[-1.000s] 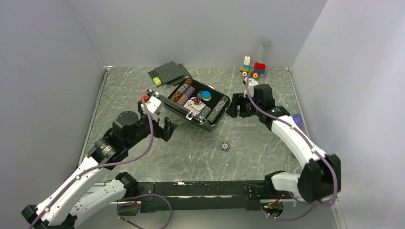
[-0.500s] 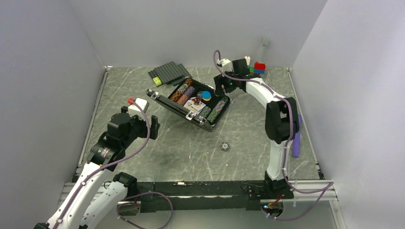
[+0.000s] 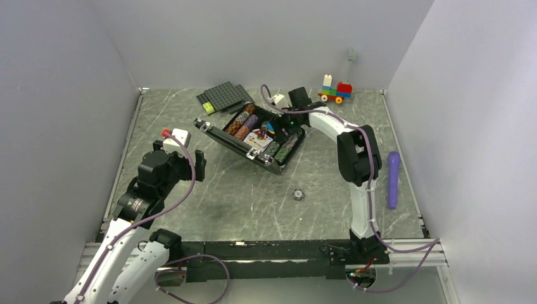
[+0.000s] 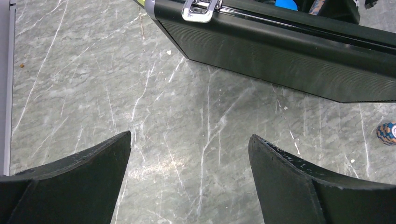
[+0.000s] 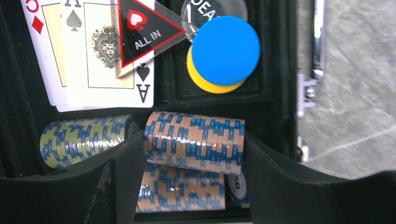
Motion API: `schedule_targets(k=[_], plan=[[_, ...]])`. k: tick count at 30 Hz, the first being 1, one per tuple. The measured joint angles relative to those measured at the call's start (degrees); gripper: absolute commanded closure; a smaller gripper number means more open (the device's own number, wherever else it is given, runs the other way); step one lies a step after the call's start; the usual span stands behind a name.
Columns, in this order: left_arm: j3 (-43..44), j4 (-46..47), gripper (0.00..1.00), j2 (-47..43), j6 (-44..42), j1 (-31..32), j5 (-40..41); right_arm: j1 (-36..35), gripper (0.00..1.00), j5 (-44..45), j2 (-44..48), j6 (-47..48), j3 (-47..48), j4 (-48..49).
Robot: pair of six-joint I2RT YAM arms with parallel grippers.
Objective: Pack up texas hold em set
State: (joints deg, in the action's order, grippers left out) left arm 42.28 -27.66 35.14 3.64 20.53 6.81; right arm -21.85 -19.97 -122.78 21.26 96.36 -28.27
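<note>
The black briefcase [image 3: 233, 140] lies open mid-table with chip rows, cards [image 5: 88, 51] and a blue disc [image 5: 226, 50] on a yellow one inside. My right gripper [image 5: 192, 145] hangs over its right end [image 3: 283, 122], shut on a row of orange-and-blue chips [image 5: 194, 135] that spans both fingers. A second orange-and-blue row lies just below it in the tray. My left gripper [image 4: 189, 140] stands open over bare table in front of the case wall [image 4: 280, 56], left of it in the top view [image 3: 197, 166]. A loose chip stack [image 3: 297, 194] lies on the table.
Dark studded baseplates [image 3: 223, 97] lie behind the case, and a colourful brick toy car [image 3: 334, 92] stands at the back right. A purple cylinder [image 3: 392, 179] lies near the right wall. A yellow-and-blue chip row [image 5: 79, 140] sits left of my right fingers.
My right arm has swung from the table right of the case round its back to above the tray. My left arm has drawn back to the left, away from the case.
</note>
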Motion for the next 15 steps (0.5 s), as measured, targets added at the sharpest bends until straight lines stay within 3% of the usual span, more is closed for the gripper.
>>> schedule_targets(k=[4,9,11,15], plan=[[-0.22,-0.02,0.01,0.00,0.00,-0.07,0.13,-1.25,0.49,0.00,-1.73,0.74,0.57,-0.15],[-0.22,-0.02,0.01,0.00,0.00,-0.11,0.13,-1.29,0.36,-0.07,-1.75,0.74,0.57,-0.13],[-0.22,-0.02,0.01,0.00,0.00,-0.11,0.13,-1.27,0.25,-0.07,-1.73,0.74,0.57,-0.13],[-0.22,-0.02,0.01,0.02,0.00,-0.11,0.13,-1.18,0.18,-0.04,-1.73,0.70,0.79,-0.57]])
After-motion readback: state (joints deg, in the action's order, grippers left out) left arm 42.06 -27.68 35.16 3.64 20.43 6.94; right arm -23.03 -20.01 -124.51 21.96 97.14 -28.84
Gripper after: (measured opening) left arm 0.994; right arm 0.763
